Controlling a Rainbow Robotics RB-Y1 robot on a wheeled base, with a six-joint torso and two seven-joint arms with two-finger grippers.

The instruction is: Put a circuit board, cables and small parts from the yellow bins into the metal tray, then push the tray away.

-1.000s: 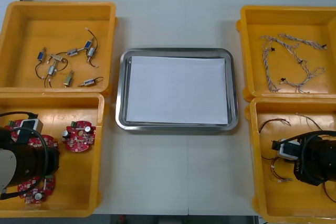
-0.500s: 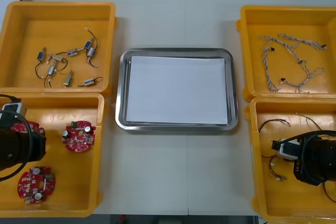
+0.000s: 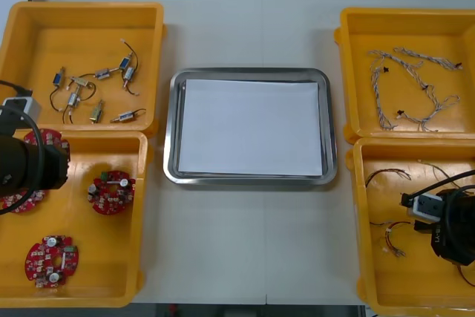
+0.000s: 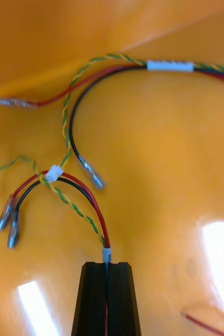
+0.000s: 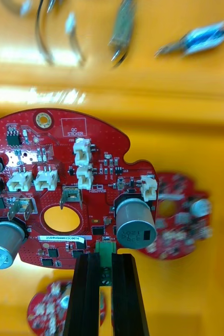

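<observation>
My left gripper (image 5: 105,260) is shut on the green connector at the edge of a round red circuit board (image 5: 64,194), held above the near left yellow bin (image 3: 139,272). In the front view the left arm (image 3: 30,167) covers most of that board (image 3: 46,141). Three more boards (image 3: 111,191) (image 3: 50,260) lie flat in the bin. My right gripper (image 4: 107,265) is shut on a red and yellow cable (image 4: 80,197), its ends trailing over the floor of the near right bin (image 3: 358,257). The right arm (image 3: 449,231) hangs over that bin. The metal tray (image 3: 172,131), white inside, sits in the middle.
Small metal parts (image 3: 96,90) lie in the far left bin. Twisted blue and white cables (image 3: 408,87) lie in the far right bin. More red and yellow cable (image 3: 387,174) rests in the near right bin. Bare table lies in front of and behind the tray.
The left arm has moved toward the far end of its bin with a board in its grip, uncovering the board at the near end. The right arm shifted slightly right with the cable.
</observation>
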